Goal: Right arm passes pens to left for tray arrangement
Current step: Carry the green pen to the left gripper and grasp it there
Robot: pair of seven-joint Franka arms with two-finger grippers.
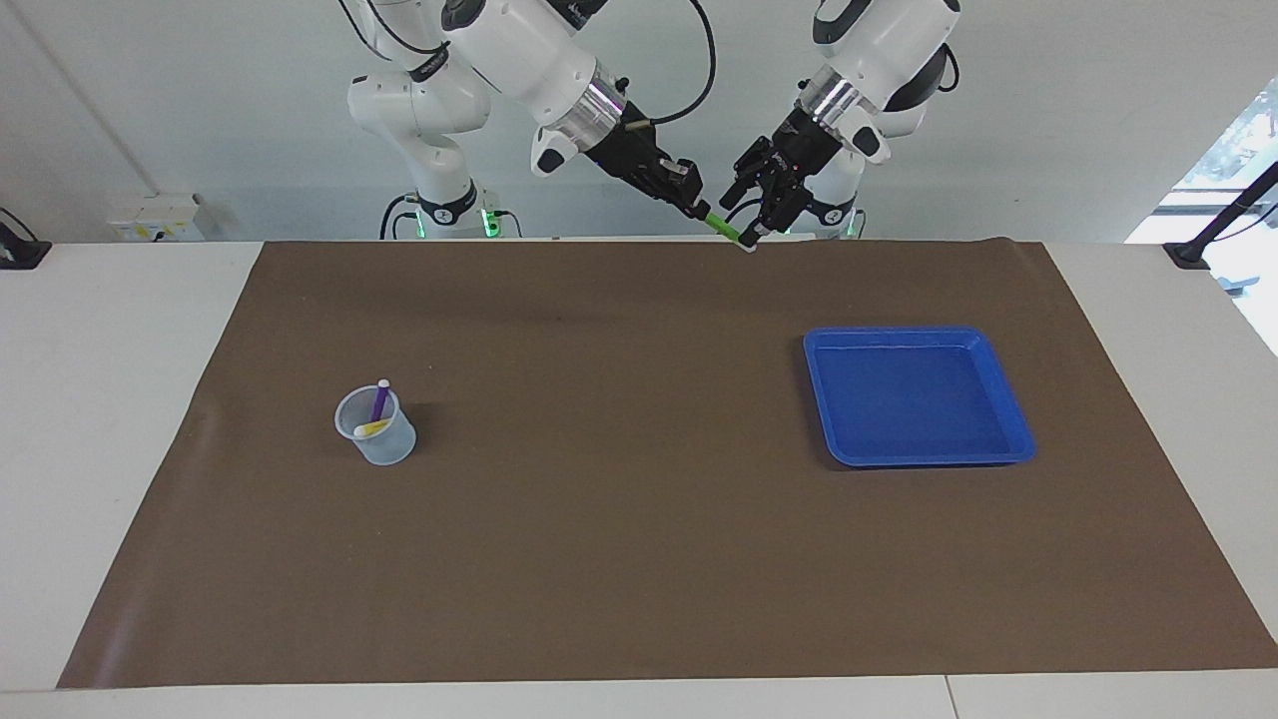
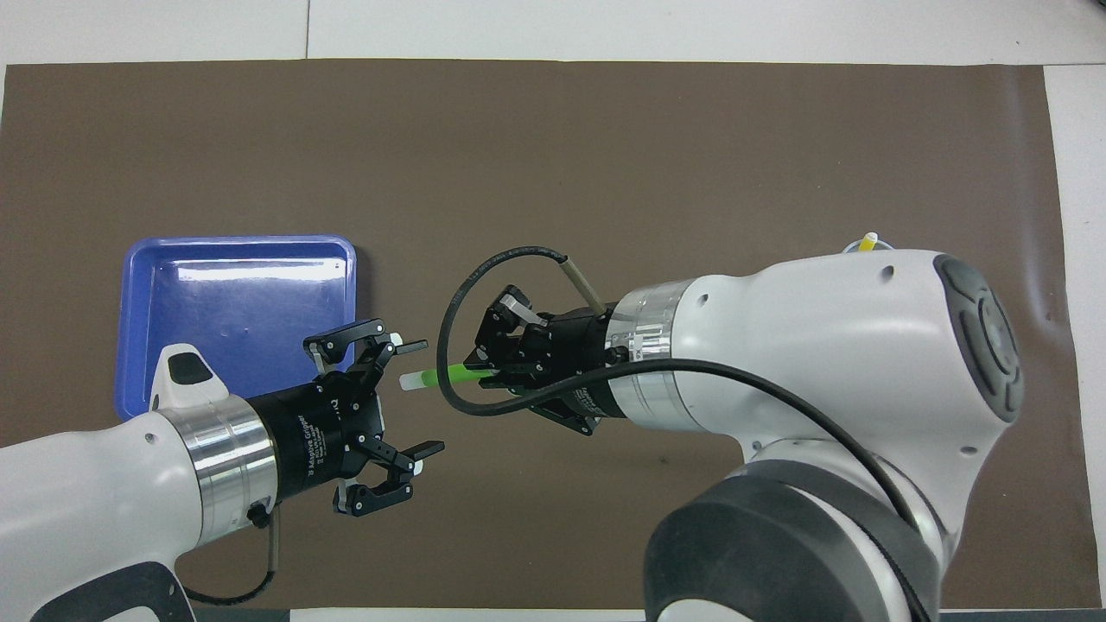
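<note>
Green pen (image 1: 721, 226) is up in the air, clenched in the right gripper (image 1: 702, 210) over the middle of the mat. In the facing view we see its pale cap end right at the left gripper (image 1: 751, 215), whose fingers look spread. This, we reckon, is the handover, first pen of three. The tray (image 1: 1018, 431) sits bare toward the left arm's end; the cup (image 1: 384, 447) toward the right arm's end holds the purple pen (image 1: 379, 399) and yellow pen (image 1: 371, 428).

From overhead, we see the left gripper's (image 2: 416, 393) fingers (image 2: 413, 346) released wide, the green pen's (image 2: 445, 375) cap pointing between them, not yet grasped. The right gripper (image 2: 492, 367) grips the barrel. Next the left must close on the cap end before the right lets go. The right gripper's cable (image 2: 449, 345) loops close to the pen; otherwise the tabletop (image 2: 691, 26) route to the tray (image 2: 138, 259) looks free.
</note>
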